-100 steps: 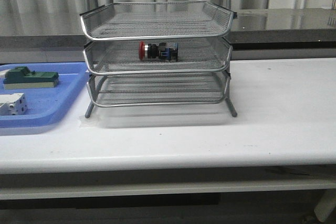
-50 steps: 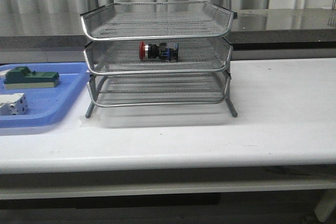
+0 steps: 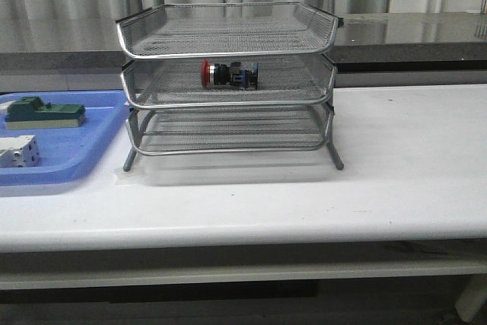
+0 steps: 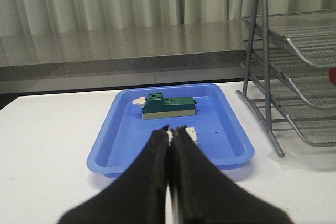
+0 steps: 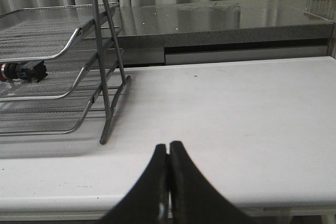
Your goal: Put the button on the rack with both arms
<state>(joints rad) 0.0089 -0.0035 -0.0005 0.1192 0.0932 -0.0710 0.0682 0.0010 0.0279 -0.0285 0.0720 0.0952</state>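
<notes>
Nothing moved; both pincers [image 4: 169, 132] [image 5: 168, 148] closed, empty.

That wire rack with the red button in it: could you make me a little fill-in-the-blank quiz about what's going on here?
1. The button lies in the ____ tier of the rack.
2. The green-and-beige block sits in a flat ____ tray beside the rack.
3. The left gripper and the right gripper both have their fingers ____, holding nothing.

Missing words: middle; blue; shut
</notes>
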